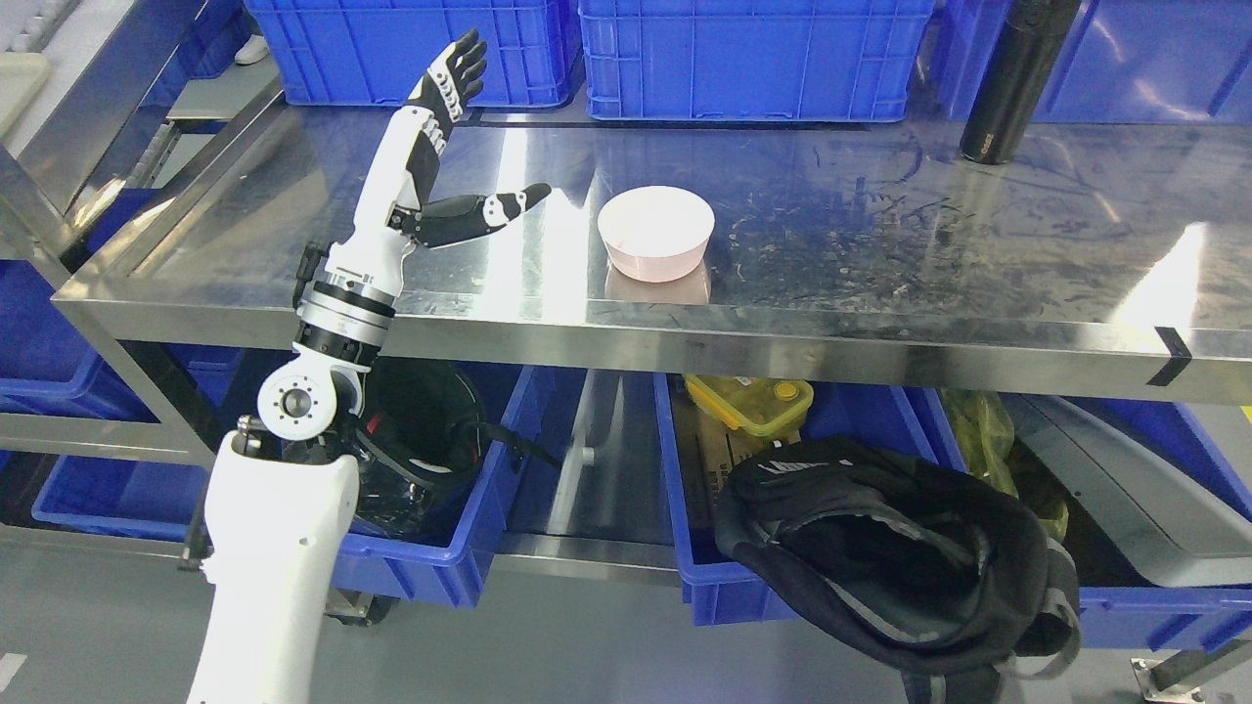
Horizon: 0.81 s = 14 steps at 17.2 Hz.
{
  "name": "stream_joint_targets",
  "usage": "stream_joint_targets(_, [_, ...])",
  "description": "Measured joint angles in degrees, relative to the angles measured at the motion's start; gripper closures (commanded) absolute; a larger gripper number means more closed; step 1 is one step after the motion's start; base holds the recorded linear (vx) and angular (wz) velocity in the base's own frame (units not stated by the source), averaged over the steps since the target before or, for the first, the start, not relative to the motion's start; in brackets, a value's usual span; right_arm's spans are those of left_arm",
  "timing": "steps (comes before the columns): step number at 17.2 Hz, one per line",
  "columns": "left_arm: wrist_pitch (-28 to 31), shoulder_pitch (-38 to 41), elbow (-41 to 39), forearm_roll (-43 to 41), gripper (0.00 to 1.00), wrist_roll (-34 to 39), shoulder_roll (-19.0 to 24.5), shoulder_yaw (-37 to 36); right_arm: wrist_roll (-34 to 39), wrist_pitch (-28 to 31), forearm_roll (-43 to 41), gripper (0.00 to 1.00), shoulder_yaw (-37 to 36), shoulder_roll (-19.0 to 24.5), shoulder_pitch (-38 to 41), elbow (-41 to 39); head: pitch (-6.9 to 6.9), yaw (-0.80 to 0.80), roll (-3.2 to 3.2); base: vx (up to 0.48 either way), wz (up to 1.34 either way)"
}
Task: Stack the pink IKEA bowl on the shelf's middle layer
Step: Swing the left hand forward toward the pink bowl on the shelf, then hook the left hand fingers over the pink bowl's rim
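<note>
A pink bowl stands upright on the steel shelf, near its front edge and a little left of the middle. My left hand is raised over the shelf's left part, a short way left of the bowl and not touching it. Its fingers point up and away, the thumb sticks out toward the bowl, and the hand is open and holds nothing. The right arm does not show.
Blue crates line the back of the shelf. A black bottle stands at the back right. Below the shelf are blue bins with a black backpack, a yellow lidded box and a dark helmet-like object.
</note>
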Motion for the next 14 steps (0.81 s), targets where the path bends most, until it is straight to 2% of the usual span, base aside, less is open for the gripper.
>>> stream_joint_targets(3, [-0.1, -4.7, 0.0, -11.8, 0.06, -9.6, 4.9, -3.3, 0.0, 0.0, 0.0, 0.0, 0.0, 0.0, 0.0, 0.0, 0.0, 0.0, 0.0, 0.008, 0.0])
stream_joint_targets(6, [1.2, -8.0, -0.1, -19.4, 0.04, -15.6, 7.0, -5.9, 0.0, 0.0, 0.0, 0.0, 0.0, 0.0, 0.0, 0.0, 0.0, 0.0, 0.0, 0.0, 0.0])
stream_joint_targets(9, [5.0, -10.8, -0.2, -24.8, 0.06, -21.1, 7.3, -8.7, 0.0, 0.0, 0.0, 0.0, 0.0, 0.0, 0.0, 0.0, 0.0, 0.0, 0.0, 0.0, 0.0])
stream_joint_targets(14, [16.7, -16.2, -0.3, -31.3, 0.06, -25.2, 5.4, -14.7, 0.0, 0.0, 0.0, 0.0, 0.0, 0.0, 0.0, 0.0, 0.0, 0.0, 0.0, 0.0, 0.0])
